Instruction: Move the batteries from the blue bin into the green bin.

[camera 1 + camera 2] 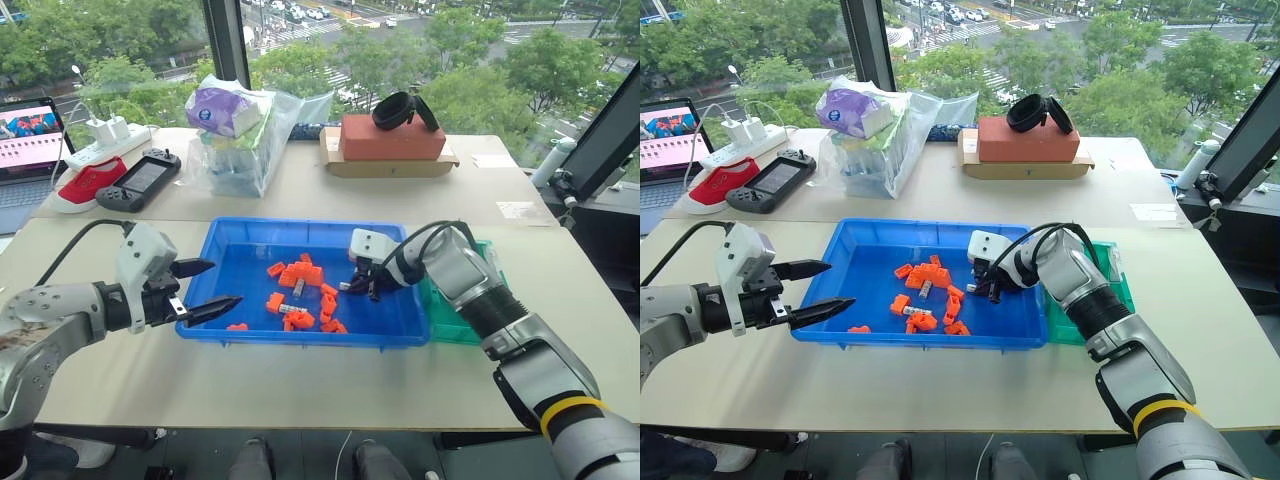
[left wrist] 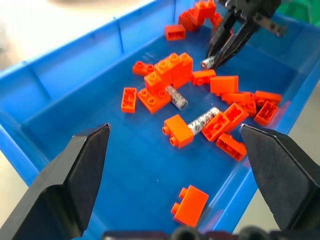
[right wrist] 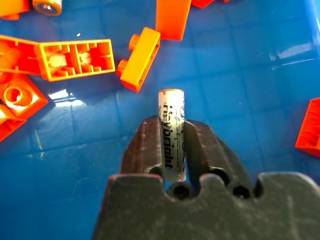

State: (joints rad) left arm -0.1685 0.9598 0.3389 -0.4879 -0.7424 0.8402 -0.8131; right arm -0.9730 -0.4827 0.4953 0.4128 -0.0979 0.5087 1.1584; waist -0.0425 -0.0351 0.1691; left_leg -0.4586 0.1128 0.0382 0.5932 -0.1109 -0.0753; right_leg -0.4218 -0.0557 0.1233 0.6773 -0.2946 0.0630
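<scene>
A: Our right two-fingered black gripper [image 3: 172,150] pinches one thin grey-silver battery [image 3: 171,127] low in the wide bright-blue plastic tray [image 1: 240,240], right of the orange plastic blocks [image 1: 300,275].

B: Our left gripper [image 1: 205,288] hangs spread wide at the tray's left rim. We count two more batteries [image 2: 202,120] among the blocks. The small green plastic bin [image 1: 452,325] touches the tray's right side on the beige table [image 1: 300,380], windows beyond.

Bright daylight from windows [image 1: 420,60] behind table [image 1: 300,380]. Soft shadows, little contrast. Glare spots on blue bin [image 3: 280,55] floor in right wrist view. Left wrist view: near fingers [image 2: 65,190] blurred, background washed out.
</scene>
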